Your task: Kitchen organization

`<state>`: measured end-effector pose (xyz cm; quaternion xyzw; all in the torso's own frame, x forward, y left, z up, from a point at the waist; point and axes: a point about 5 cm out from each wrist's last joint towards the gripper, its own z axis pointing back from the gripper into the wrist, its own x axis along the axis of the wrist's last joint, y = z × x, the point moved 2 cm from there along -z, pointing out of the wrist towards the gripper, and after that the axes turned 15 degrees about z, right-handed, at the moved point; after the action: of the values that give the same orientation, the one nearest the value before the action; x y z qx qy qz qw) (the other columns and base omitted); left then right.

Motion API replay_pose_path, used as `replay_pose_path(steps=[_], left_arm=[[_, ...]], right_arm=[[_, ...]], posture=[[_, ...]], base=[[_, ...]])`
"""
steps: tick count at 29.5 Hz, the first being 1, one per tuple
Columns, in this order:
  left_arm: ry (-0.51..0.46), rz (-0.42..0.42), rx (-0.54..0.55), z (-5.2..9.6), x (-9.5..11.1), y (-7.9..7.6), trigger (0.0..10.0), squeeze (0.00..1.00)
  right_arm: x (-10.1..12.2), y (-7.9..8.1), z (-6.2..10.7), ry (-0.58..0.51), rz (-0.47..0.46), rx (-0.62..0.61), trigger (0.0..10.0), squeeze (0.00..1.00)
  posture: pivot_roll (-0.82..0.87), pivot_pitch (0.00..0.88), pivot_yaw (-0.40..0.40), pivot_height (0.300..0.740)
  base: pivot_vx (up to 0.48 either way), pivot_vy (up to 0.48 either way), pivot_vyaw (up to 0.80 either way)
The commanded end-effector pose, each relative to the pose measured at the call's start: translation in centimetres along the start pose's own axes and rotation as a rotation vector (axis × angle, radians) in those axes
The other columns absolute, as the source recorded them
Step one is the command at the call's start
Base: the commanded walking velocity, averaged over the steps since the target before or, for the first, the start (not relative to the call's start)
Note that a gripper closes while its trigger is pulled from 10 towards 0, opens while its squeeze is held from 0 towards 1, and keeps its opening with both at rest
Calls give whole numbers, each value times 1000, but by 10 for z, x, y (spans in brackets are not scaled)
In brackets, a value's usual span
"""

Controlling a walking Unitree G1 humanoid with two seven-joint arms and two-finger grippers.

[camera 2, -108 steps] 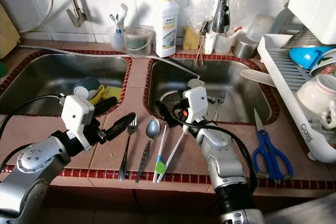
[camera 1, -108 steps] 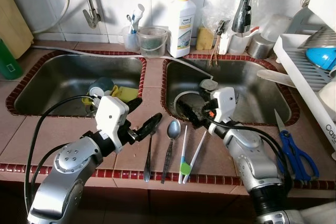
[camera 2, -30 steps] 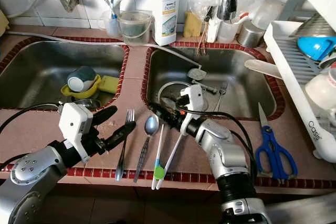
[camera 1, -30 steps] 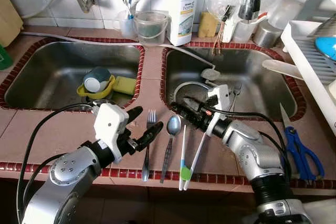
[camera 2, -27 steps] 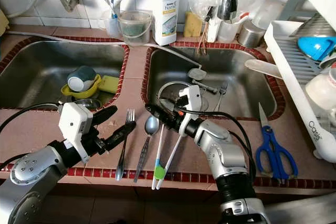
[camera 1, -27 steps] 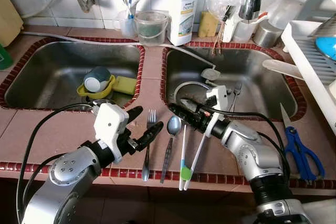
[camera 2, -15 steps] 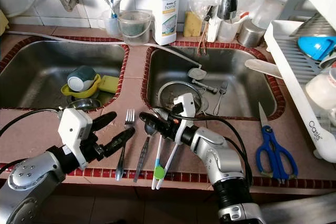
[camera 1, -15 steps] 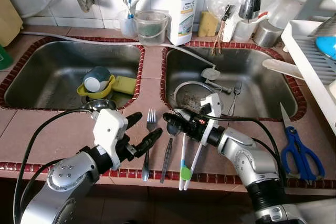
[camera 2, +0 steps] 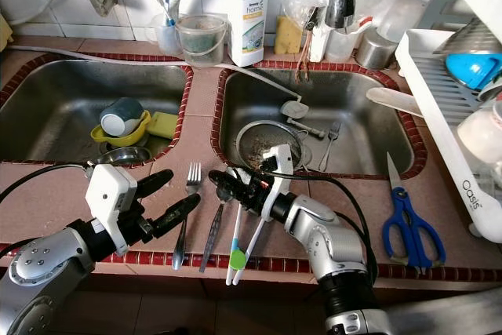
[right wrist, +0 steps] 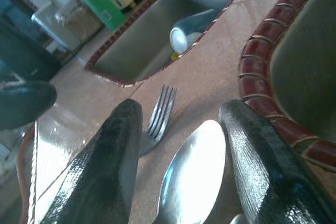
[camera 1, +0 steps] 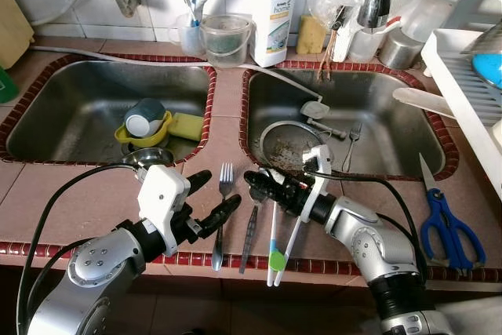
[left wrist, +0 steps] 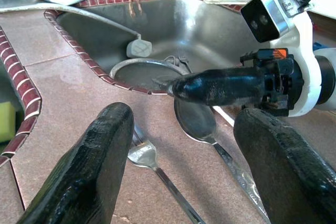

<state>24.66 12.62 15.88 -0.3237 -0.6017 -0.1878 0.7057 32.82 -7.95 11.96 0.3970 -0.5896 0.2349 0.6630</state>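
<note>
A fork [camera 1: 222, 208], a spoon [camera 1: 252, 221] and a pair of chopsticks lie side by side on the tiled counter [camera 1: 94, 194] between two sinks. My right gripper [camera 1: 256, 184] is low over the spoon's bowl, open, with one finger on each side of the bowl [right wrist: 193, 167]. It grips nothing. My left gripper [camera 1: 212, 197] hovers open just left of the fork, one finger crossing above the fork's handle. From the left wrist, the fork head [left wrist: 143, 152] and spoon bowl [left wrist: 196, 119] lie between its fingers [left wrist: 86, 177], with the right gripper's finger above the spoon.
The left sink [camera 1: 70, 119] holds a cup, a yellow bowl and a sponge. The right sink [camera 1: 384, 127] holds a round strainer and a small fork. Blue scissors [camera 1: 444, 223] lie on the counter at right, beside a white dish rack [camera 1: 463, 107]. A detergent bottle [camera 1: 272, 13] stands at the back.
My right gripper has slid left and nearer along the counter, from the sink's edge to the spoon's bowl. My left gripper has barely shifted, staying open by the fork.
</note>
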Motion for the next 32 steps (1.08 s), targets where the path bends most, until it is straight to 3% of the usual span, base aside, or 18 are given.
replay_pose_path(steps=[1,6,7,8,13,17,19,21,26,32], left_arm=[[4,-10,-7,2,2,-1,10000,0],[1,-10,-8,1,3,0,10000,0],[0,-10,-8,1,3,-1,10000,0],[-1,-8,-8,1,3,-1,10000,0],[-4,-7,-7,1,4,-1,10000,0],[-8,-6,-5,1,4,-2,10000,0],[-8,-6,-5,1,4,-2,10000,0],[-8,-5,-5,1,4,-2,10000,0],[-9,-4,-4,1,5,-2,10000,0],[-9,-2,-6,2,5,-2,10000,0]], right_arm=[[-2,-3,4,6,-24,-26,0,0],[-2,-6,6,12,-23,-42,353,0],[-3,-6,6,14,-25,-42,0,0],[-3,-6,6,14,-28,-45,392,0],[-2,-6,7,14,-36,-46,0,0],[-3,-7,8,19,-38,-50,941,0],[-3,-7,8,19,-40,-50,588,0],[-3,-7,9,19,-43,-53,902,0],[-5,-7,12,19,-58,-58,0,0],[-8,-5,15,15,-86,-63,0,0]], posture=[[35,173,-1,740],[32,174,-2,740],[32,174,-2,740],[32,175,-2,740],[32,178,-4,740],[32,181,-5,740],[32,181,-4,740],[32,183,-5,740],[30,184,-4,740],[29,185,-3,740]], base=[[0,0,0],[0,0,0],[0,0,0],[0,0,0],[0,0,0],[0,0,0],[0,0,0],[0,0,0],[0,0,0],[0,0,0]])
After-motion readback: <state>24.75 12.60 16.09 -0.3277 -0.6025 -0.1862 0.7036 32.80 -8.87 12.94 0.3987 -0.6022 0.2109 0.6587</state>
